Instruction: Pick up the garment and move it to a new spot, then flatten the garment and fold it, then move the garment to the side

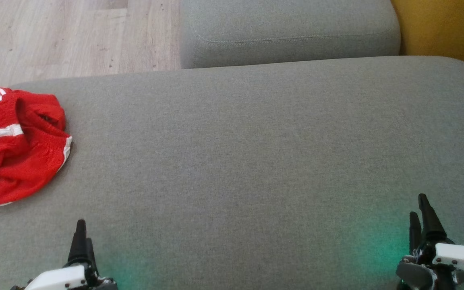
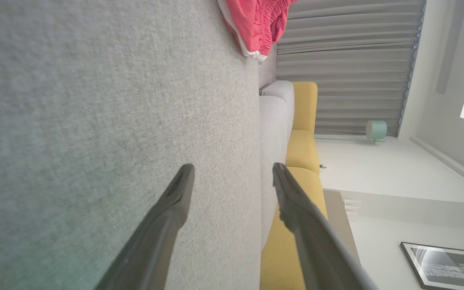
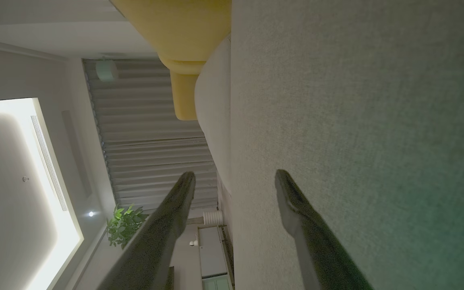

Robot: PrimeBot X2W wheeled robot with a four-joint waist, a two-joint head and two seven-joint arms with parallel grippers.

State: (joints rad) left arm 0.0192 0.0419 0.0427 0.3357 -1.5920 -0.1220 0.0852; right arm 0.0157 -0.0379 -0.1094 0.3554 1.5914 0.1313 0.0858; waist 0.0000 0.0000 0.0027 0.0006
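Lying crumpled at left edge, garment (image 1: 14, 153), grey cushion (image 1: 256, 161) stretching right

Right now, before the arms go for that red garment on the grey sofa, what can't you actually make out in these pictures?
Garment: the head view's left edge and the left wrist view's top edge cut it off. It lies bunched, so its own folds hide its full shape.
Left gripper and right gripper: the head view's bottom edge cuts off the arms behind them.
Framed picture: cropped by the left wrist view's corner, and too small to read.
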